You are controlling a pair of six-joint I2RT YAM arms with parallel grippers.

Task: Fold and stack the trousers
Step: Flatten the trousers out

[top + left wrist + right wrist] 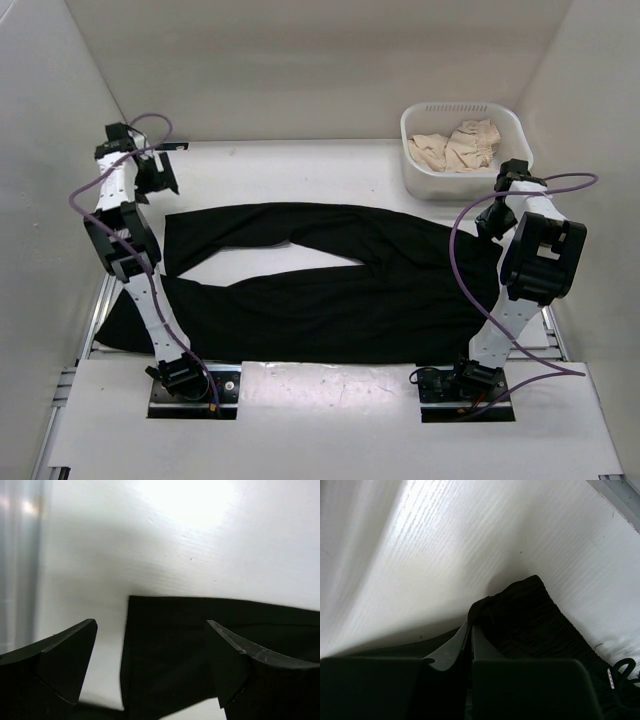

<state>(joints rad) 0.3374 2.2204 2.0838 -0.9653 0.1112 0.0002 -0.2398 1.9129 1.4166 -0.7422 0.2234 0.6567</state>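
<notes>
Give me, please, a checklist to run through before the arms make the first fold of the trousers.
1. The trousers are spread out: ok, legs to the left, waistband to the right.
2. The right gripper has the waistband corner: ok, jaws shut with fabric bunched at their tips.
3. The left gripper has the far cuff: not ok, jaws open above it, holding nothing.
4. The near cuff lies fully on the table: cannot tell, it reaches the left edge behind the left arm.
5. The basket is out of the way: ok, it stands in the far right corner, beyond the waistband.
</notes>
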